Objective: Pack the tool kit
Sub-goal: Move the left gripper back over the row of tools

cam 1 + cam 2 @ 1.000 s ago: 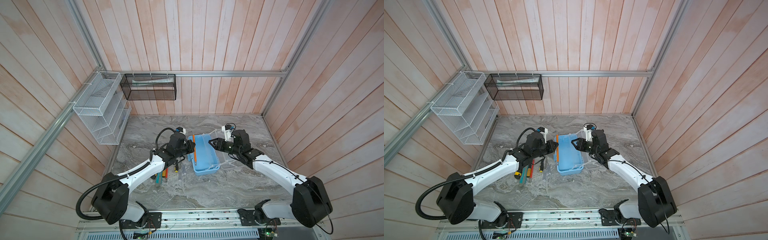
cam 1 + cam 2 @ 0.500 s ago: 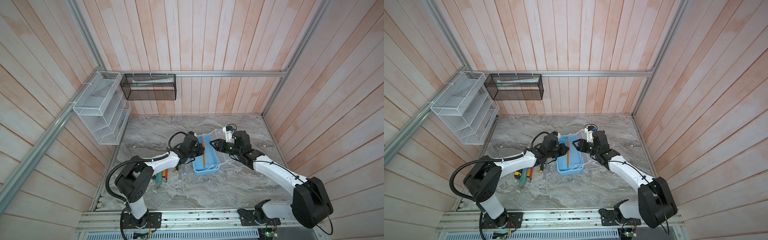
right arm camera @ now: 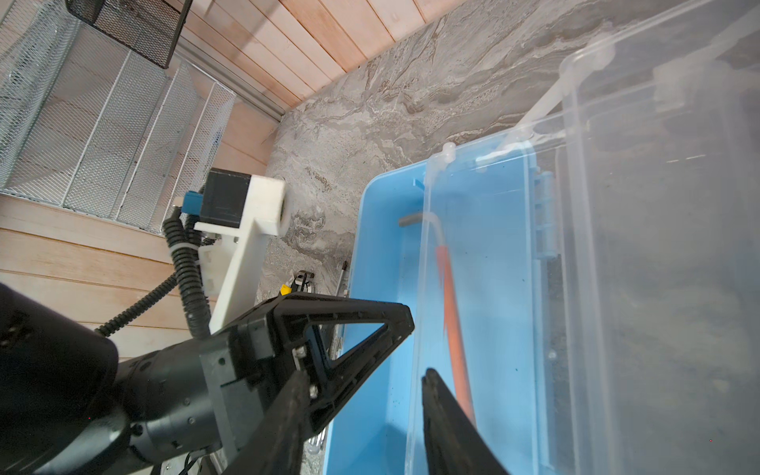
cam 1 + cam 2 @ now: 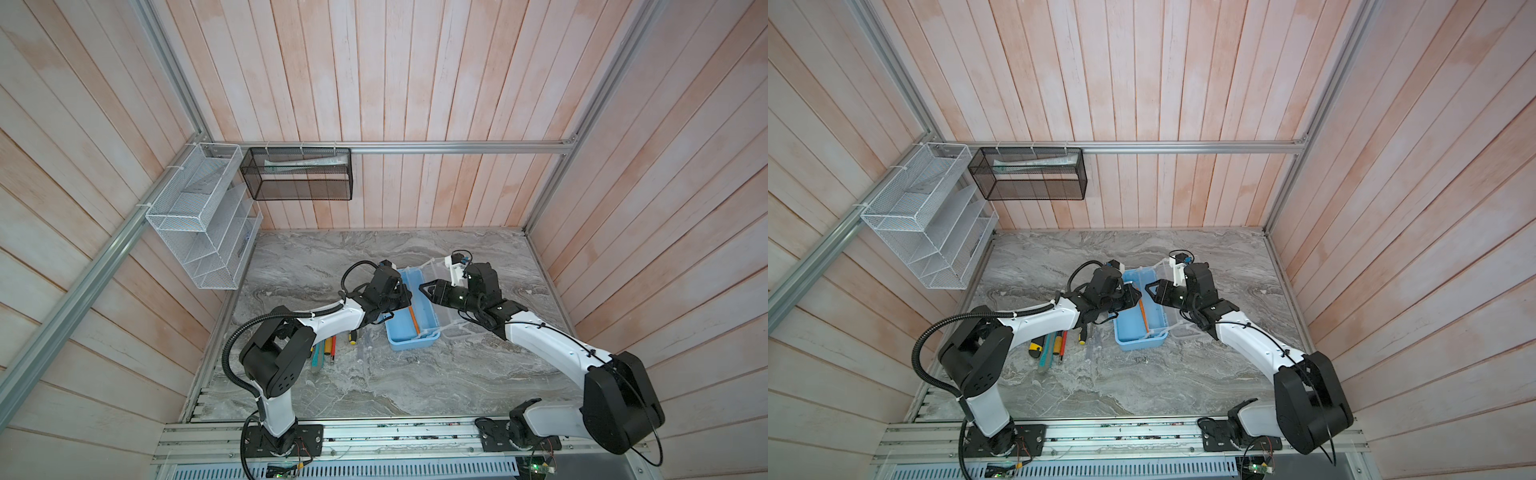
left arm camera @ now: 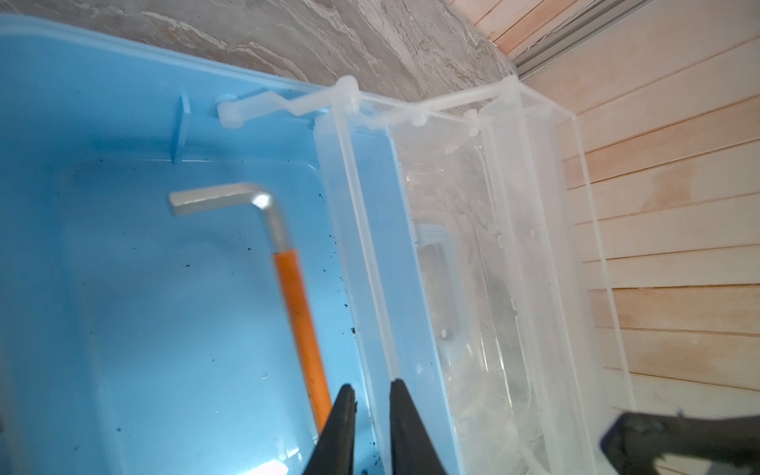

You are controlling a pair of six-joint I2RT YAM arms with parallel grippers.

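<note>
Moved since a second before: left tool (image 5: 370, 388), then at the box's left rim with the hex key (image 5: 297, 312) pinched, had swung inboard and let go. Hex key, orange-sleeved: just let go, still dropping inside the blue box (image 5: 123, 288), bent end toward one end wall, shaft close along the side that the clear tray (image 5: 473, 214) overhung. Left tool: jaws narrowly parted, nothing between them, tips just beside the sleeve's near end; judged a low release, so that the key would settle without bouncing. Right tool (image 3: 366, 372): position unchanged, jaws moderately apart astride the clear tray's wall, no clamp evident, contact not determinable; judged to be keeping the fold-out tray swung aside so the box stayed reachable. Loose implements (image 4: 1059, 340): lay on the surface (image 4: 374, 386) left of the box, not yet packed.
</note>
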